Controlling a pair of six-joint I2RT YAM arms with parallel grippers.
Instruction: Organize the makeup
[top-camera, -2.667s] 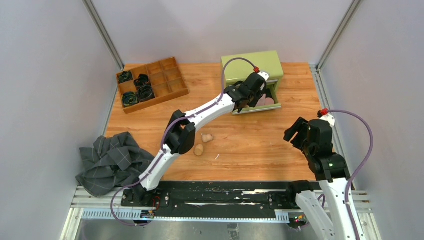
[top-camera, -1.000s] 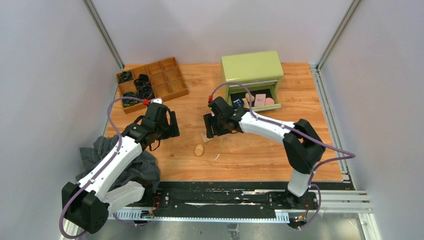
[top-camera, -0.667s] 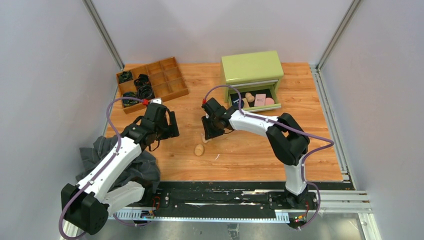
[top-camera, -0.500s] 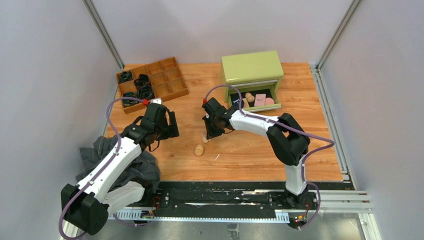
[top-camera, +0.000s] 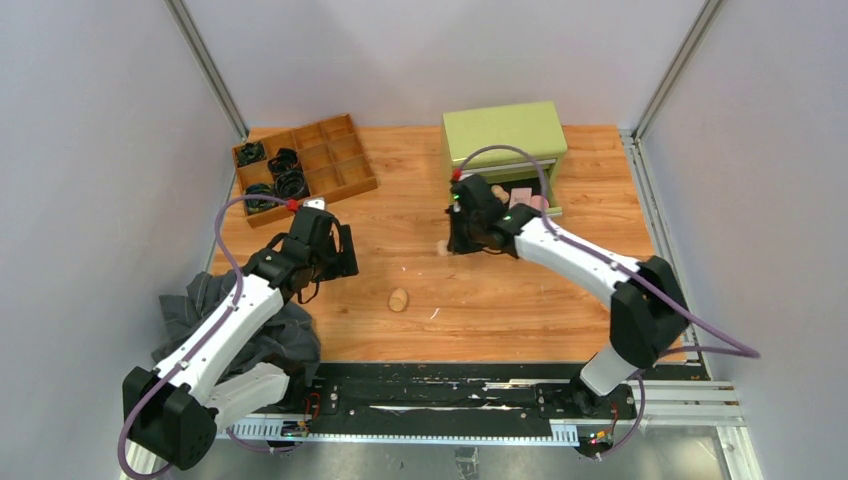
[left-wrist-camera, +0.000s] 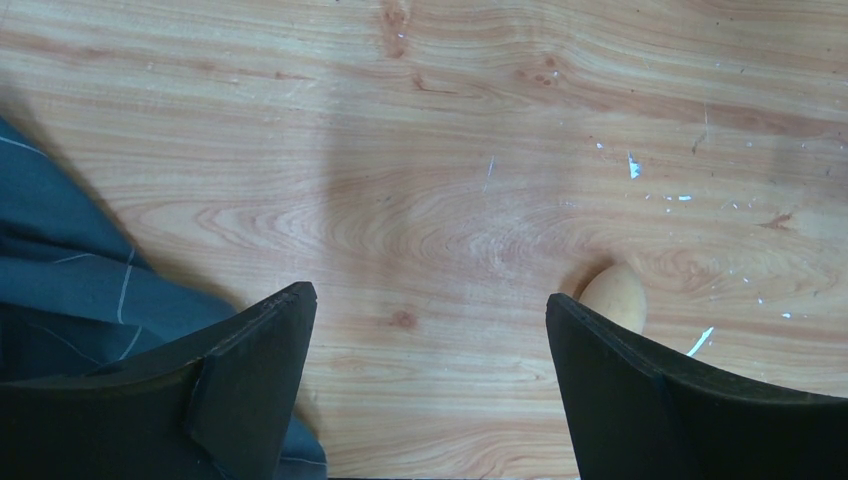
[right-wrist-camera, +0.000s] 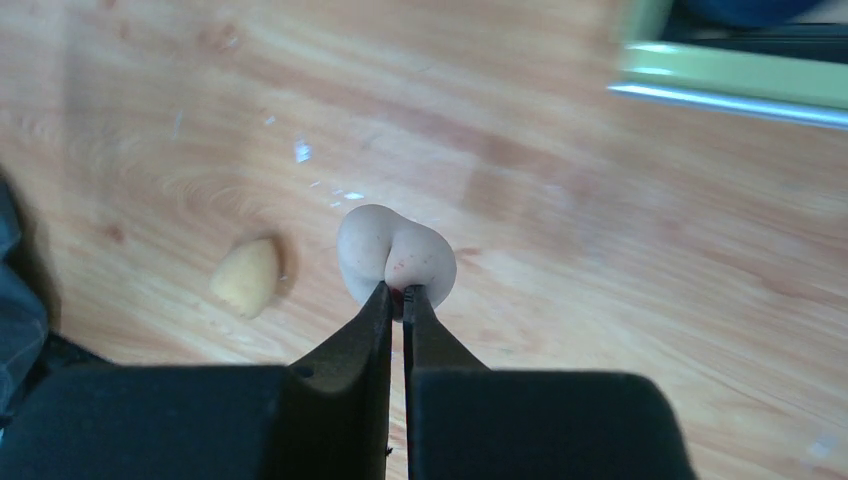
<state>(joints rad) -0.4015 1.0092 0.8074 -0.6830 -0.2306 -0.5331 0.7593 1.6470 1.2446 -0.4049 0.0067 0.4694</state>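
My right gripper (top-camera: 452, 243) is shut on a pale beige egg-shaped sponge (top-camera: 441, 248), squeezing it just above the table, left of the open drawer (top-camera: 548, 211). In the right wrist view the sponge (right-wrist-camera: 396, 255) bulges on both sides of the closed fingertips of that gripper (right-wrist-camera: 402, 292). A second, yellower sponge (top-camera: 398, 299) lies on the wood nearer the front, and also shows as the second sponge (right-wrist-camera: 245, 278) in the right wrist view. My left gripper (top-camera: 340, 258) hangs open over bare wood, and the same sponge (left-wrist-camera: 615, 295) lies just beyond the right fingertip of the left gripper (left-wrist-camera: 430, 310). Another sponge (top-camera: 497, 191) and a pink pad (top-camera: 522, 194) lie in the drawer.
The green drawer box (top-camera: 505, 130) stands at the back. A wooden divided tray (top-camera: 345, 170) with black coiled bands (top-camera: 285, 180) is at the back left. A dark grey cloth (top-camera: 200, 300) lies at the front left, under my left arm, and the cloth (left-wrist-camera: 60, 280) also shows beside the left finger.
My right gripper has shut on the pale sponge and carried it to the right and back, toward the drawer. The left arm has not moved over the last second.
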